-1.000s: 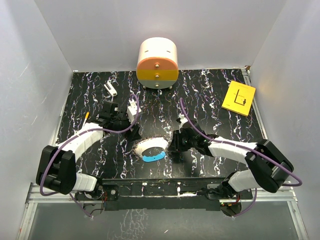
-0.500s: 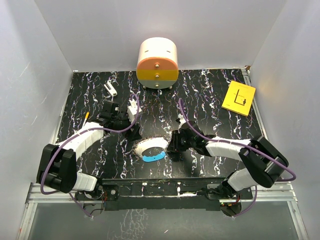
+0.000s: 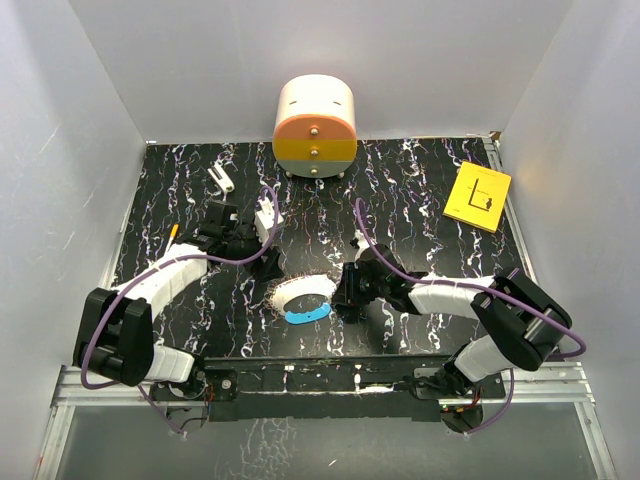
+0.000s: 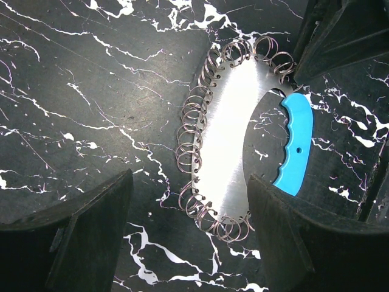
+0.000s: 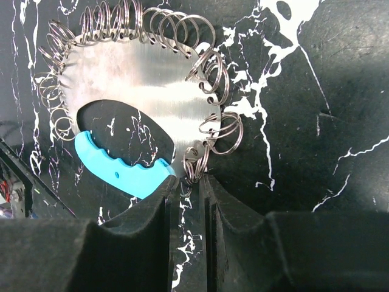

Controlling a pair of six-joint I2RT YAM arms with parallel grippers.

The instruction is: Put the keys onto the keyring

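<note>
The keyring (image 3: 298, 293) lies flat on the black marbled table, an oval metal loop with a bright-blue band (image 3: 308, 314) and several small wire rings along its rim. No red key shows in any view. My left gripper (image 3: 262, 262) is open and hovers just left of the loop; in the left wrist view the keyring (image 4: 234, 115) lies between and beyond its wide-apart fingers (image 4: 191, 210). My right gripper (image 3: 343, 300) is at the loop's right edge. In the right wrist view its jaws (image 5: 185, 185) are nearly together, around but not yet pinching a wire ring on the keyring's rim (image 5: 140, 85).
An orange-and-white drum-shaped box (image 3: 315, 125) stands at the back centre. A yellow card (image 3: 478, 196) lies at the back right. A small white clip (image 3: 222, 180) and a white block (image 3: 266, 215) lie at the back left, near my left arm.
My right gripper has lowered a little at the keyring's right edge. My left gripper has shifted only slightly. The keyring has stayed in place.
</note>
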